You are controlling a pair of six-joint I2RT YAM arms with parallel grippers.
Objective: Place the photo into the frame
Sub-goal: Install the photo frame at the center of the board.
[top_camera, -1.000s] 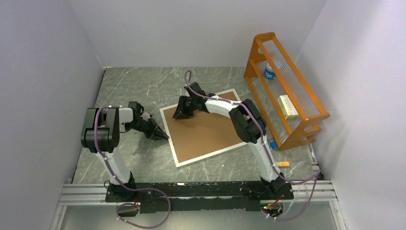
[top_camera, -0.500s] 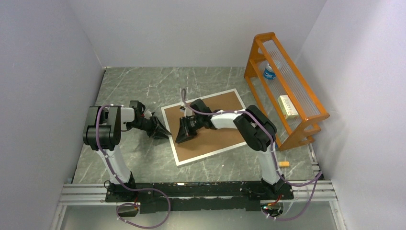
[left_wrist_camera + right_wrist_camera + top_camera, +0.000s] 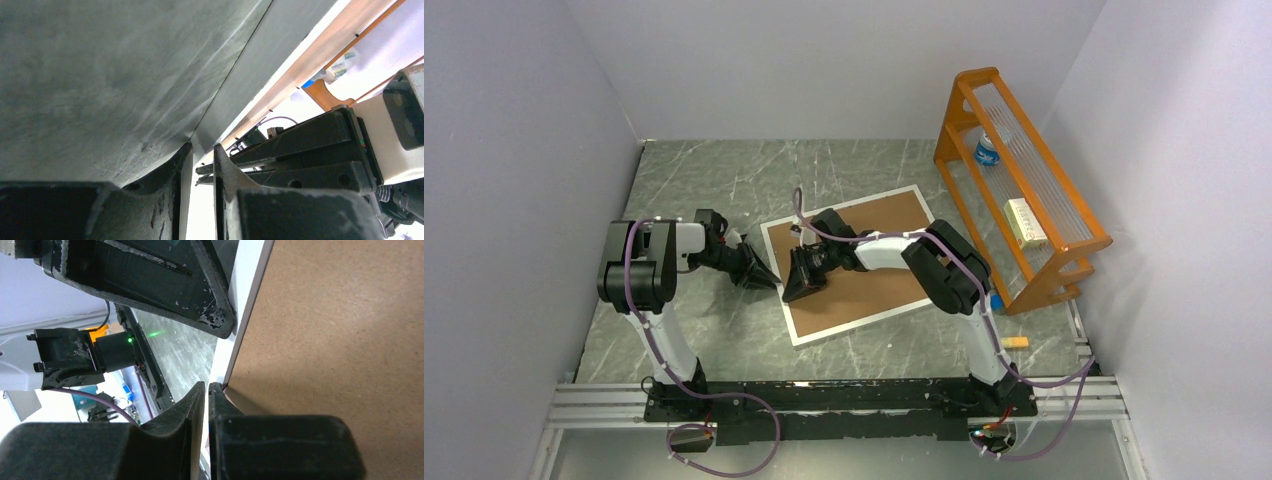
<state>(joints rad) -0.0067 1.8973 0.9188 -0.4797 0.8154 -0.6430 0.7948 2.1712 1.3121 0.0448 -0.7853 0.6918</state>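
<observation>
The frame (image 3: 854, 326) lies flat on the table, white border around a brown backing board (image 3: 874, 275) that faces up. The photo is hidden. My left gripper (image 3: 767, 279) is at the frame's left edge. In the left wrist view its jaws (image 3: 202, 147) stand a little apart, one finger on each side of the white edge (image 3: 285, 75). My right gripper (image 3: 796, 290) points down at the same edge. Its jaws (image 3: 206, 386) are almost together at the seam between border (image 3: 247, 285) and board (image 3: 340, 340), with only a white sliver between them.
An orange rack (image 3: 1024, 190) stands along the right wall with a bottle (image 3: 987, 150) and a small box (image 3: 1024, 222) in it. A small orange piece (image 3: 1016, 342) lies on the table near the right arm's base. Walls close the table on three sides.
My right gripper has swept from the frame's far left corner down along the left edge, its jaws closing. The left gripper stayed at the edge, its jaws widening, then narrowing.
</observation>
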